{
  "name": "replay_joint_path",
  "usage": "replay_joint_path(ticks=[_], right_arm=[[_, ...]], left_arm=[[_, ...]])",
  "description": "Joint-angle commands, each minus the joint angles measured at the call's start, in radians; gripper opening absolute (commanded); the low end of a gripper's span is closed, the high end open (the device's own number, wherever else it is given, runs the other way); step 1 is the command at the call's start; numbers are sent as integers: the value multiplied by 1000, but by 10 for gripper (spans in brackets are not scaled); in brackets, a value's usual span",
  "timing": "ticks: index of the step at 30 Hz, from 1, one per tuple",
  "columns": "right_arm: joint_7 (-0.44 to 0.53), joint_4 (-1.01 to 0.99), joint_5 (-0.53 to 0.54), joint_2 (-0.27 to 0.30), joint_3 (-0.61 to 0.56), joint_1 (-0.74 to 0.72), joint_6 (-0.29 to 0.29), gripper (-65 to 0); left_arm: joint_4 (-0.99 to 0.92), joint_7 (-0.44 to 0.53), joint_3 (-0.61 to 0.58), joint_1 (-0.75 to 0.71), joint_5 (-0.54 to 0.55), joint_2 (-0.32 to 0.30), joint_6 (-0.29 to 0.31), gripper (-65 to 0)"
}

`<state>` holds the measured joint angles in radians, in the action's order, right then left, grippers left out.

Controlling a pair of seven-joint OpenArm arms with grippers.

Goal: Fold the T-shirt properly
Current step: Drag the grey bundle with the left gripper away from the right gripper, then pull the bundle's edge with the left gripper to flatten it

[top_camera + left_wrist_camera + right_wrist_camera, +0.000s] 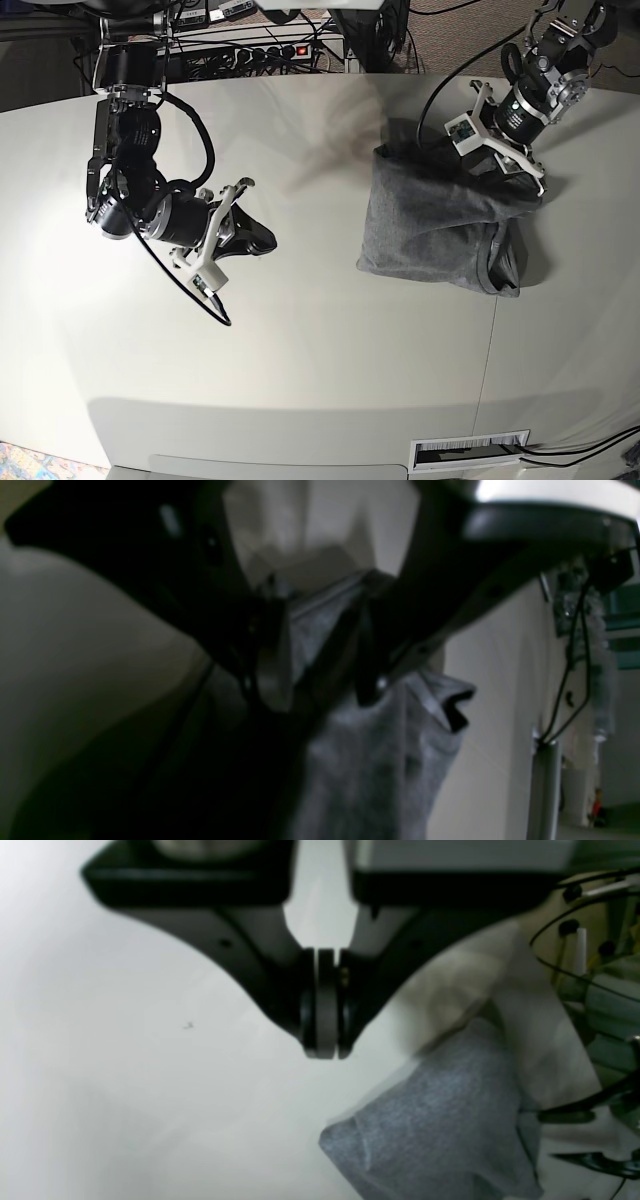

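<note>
The grey T-shirt [430,230] lies bunched in a rough rectangle on the right half of the white table [300,350], with a dark fold at its lower right corner. My left gripper [505,178] hovers above the shirt's upper right edge. In the left wrist view its fingers [272,675] stand apart, and the grey T-shirt [380,760] shows in the gap of the left gripper [322,695] and below it. My right gripper [265,240] hovers over bare table on the left, shut with nothing in it [325,1052]. A corner of the T-shirt [440,1130] shows to its right.
A power strip [270,50] with a red switch and tangled cables runs along the table's back edge. A seam crosses the table below the shirt. A slotted white cable grommet [470,450] sits at the front edge. A metal post [545,780] stands at the right in the left wrist view.
</note>
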<state>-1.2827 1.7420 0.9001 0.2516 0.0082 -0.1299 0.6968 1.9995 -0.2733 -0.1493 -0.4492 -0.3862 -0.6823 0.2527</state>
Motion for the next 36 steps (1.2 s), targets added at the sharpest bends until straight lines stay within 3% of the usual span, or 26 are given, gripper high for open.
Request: replay_joint_path(ticks=[1, 4, 28, 32, 36], right_arm=[[23, 17, 26, 8, 5, -20, 1, -650], [23, 17, 26, 8, 5, -20, 1, -650], [19, 17, 27, 8, 5, -20, 1, -650], [19, 17, 27, 8, 5, -19, 1, -650], [19, 17, 27, 8, 5, -20, 1, -650]], left_arm=[[10, 29, 8, 4, -23, -13, -15, -414], [8, 60, 8, 7, -69, -13, -16, -414], [-148, 117, 7, 114, -66, -21, -19, -421], [-150, 117, 7, 136, -57, -21, -18, -508], [-150, 113, 7, 147, -30, -21, -4, -650]])
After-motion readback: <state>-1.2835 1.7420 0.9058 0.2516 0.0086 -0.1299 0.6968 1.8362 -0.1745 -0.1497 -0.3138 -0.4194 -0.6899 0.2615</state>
